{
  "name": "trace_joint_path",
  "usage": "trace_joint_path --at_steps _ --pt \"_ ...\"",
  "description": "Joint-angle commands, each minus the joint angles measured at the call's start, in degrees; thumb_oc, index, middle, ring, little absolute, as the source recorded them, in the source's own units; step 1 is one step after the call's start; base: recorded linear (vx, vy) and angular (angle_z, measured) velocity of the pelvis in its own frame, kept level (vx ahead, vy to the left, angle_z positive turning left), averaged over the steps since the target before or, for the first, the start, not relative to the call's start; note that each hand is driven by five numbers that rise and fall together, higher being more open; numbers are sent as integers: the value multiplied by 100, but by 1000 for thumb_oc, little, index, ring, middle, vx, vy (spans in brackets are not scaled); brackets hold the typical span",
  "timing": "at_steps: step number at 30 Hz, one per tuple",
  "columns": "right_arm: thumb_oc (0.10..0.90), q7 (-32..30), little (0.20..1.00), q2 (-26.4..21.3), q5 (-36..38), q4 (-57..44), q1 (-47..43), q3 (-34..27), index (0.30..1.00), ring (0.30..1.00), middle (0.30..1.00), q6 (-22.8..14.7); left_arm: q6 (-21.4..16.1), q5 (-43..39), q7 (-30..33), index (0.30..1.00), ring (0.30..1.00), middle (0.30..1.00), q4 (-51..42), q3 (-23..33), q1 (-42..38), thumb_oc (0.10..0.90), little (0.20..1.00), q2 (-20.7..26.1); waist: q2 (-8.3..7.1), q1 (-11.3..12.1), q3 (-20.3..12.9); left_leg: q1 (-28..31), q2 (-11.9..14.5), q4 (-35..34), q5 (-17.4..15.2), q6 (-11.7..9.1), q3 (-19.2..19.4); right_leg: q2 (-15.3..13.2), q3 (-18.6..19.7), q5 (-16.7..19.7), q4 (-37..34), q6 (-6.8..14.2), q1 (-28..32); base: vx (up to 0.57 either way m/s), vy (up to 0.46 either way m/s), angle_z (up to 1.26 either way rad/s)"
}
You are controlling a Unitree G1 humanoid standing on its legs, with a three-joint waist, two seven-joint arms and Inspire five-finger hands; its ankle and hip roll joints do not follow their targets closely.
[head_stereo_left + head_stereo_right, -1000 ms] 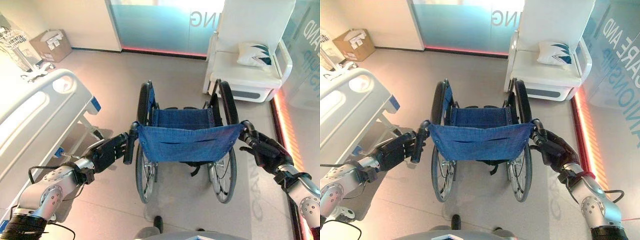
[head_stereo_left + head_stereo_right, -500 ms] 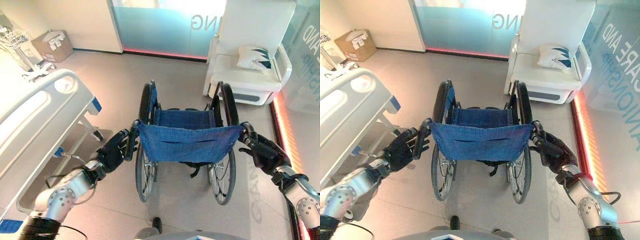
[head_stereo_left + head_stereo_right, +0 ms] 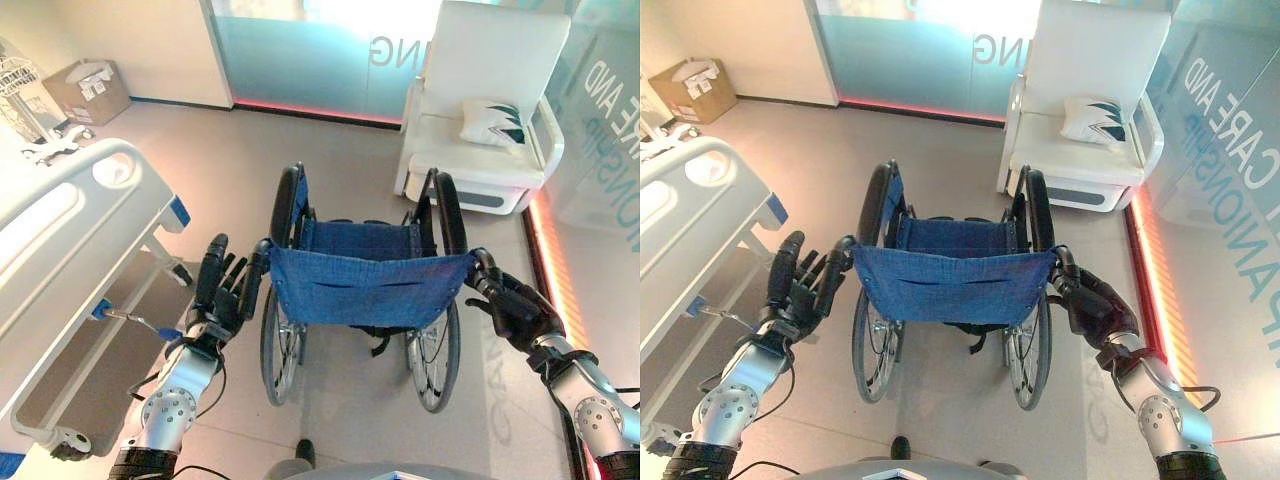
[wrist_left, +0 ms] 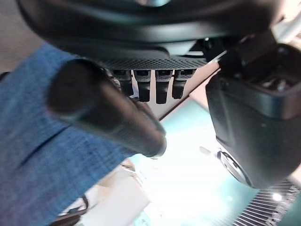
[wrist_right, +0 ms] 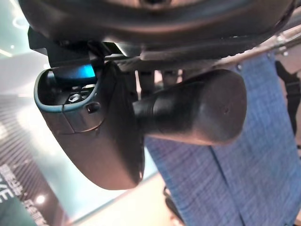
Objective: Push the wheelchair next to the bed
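Pale grey floor [image 3: 350,140] in a room with a frosted teal glass partition [image 3: 300,55] along the far wall and a red glowing strip at its base. At the far right, a white armchair [image 3: 480,110] with a white cushion printed with dark leaves [image 3: 492,122] on its seat. In the far left corner, a brown cardboard box [image 3: 85,90]. Along the left side, a white hospital bed with a rounded plastic end board [image 3: 70,230].

In the middle of the floor, a folding wheelchair with blue fabric seat and backrest and black tyres [image 3: 365,285], back turned to the robot, facing the partition, standing to the right of the bed and apart from it.

At the black left push handle [image 3: 253,290], the left hand [image 3: 215,300], fingers straight and pointing up, spread loosely just beside the handle, not wrapped round it. In the left wrist view, the handle [image 4: 106,115] lying across in front of the fingers [image 4: 150,87], thumb [image 4: 254,127] standing off to one side.

At the black right push handle [image 5: 193,113], the right hand [image 3: 515,310], curled round the grip; in the right wrist view, thumb [image 5: 94,127] sticking out to the side, fingers closed behind it.
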Motion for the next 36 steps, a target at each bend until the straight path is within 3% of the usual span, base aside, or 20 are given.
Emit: trace_joint_path --at_steps 1,6,7,9,11,12,13,14,18,26,34,36 --pt "400 1076 300 559 138 -894 -507 745 300 300 300 -443 -371 -6 -602 900 900 900 -602 255 -555 800 900 155 -19 103 -100 246 -147 20 -460 -175 357 65 -25 224 68 6 -214 0 0 0" --pt "400 1057 300 569 69 -895 -499 750 300 300 300 -432 65 -29 -1043 900 900 900 -702 140 -495 800 900 122 -21 111 -77 264 -152 20 -477 -165 367 56 -35 229 74 19 -203 0 0 0" --pt "400 1049 300 546 85 -929 -477 756 300 300 300 -429 572 186 -1485 900 900 900 -751 28 -472 800 900 200 -15 109 -67 266 -154 20 -485 -160 380 51 -41 231 81 30 -209 0 0 0" --pt "400 1001 300 473 115 -1022 -434 757 300 300 300 -436 1079 512 -1940 900 900 900 -879 -166 -395 800 900 396 8 107 -45 268 -148 20 -479 -157 405 41 -56 246 93 48 -219 0 0 0" --pt "400 968 300 398 179 -1076 -416 763 300 300 300 -434 1326 659 -2134 900 900 900 -914 -246 -353 800 900 535 23 103 -36 274 -144 20 -479 -159 423 38 -62 257 94 61 -222 0 0 0" --pt "400 944 300 265 275 -1128 -392 761 300 300 300 -433 1746 841 -2381 900 900 900 -950 -321 -288 800 900 807 56 90 -16 278 -142 20 -471 -161 443 34 -62 268 97 73 -226 0 0 0" --pt "400 941 300 262 280 -1131 -390 763 300 300 300 -433 1737 848 -2382 900 900 900 -950 -321 -286 800 900 812 56 90 -17 279 -142 20 -471 -161 444 33 -61 268 97 74 -226 -17 41 0" --pt "400 894 300 56 477 -1158 -403 780 300 300 300 -437 1909 1181 -2708 900 900 900 -977 -364 -254 800 900 1213 97 79 -3 282 -139 20 -466 -164 466 22 -71 280 98 96 -232 -10 30 0" --pt "400 833 300 -242 739 -1102 -486 878 300 300 300 -489 2220 1159 -2993 900 900 900 -990 -410 -384 800 900 1849 152 63 5 306 -144 20 -461 -171 481 2 -98 296 84 123 -204 -2 11 0" --pt "400 782 300 -553 972 -1099 -495 1005 300 300 300 -539 2229 1051 -3525 900 900 900 -1164 -475 -590 800 900 2586 234 31 -18 304 -152 20 -461 -181 477 -26 -104 308 58 144 -199 0 0 0" --pt "400 738 300 -633 1083 -1059 -553 1029 300 300 300 -507 2101 897 -3526 900 900 900 -1110 -574 -841 800 900 2785 236 5 -54 310 -156 20 -467 -188 461 -22 -83 297 43 139 -184 0 0 0" --pt "400 760 300 -602 1049 -1051 -518 1046 300 300 300 -505 2046 398 -3440 900 900 900 -1114 -613 -908 800 900 2740 224 -18 -75 317 -153 20 -471 -185 473 -16 -70 297 37 138 -179 0 0 0"
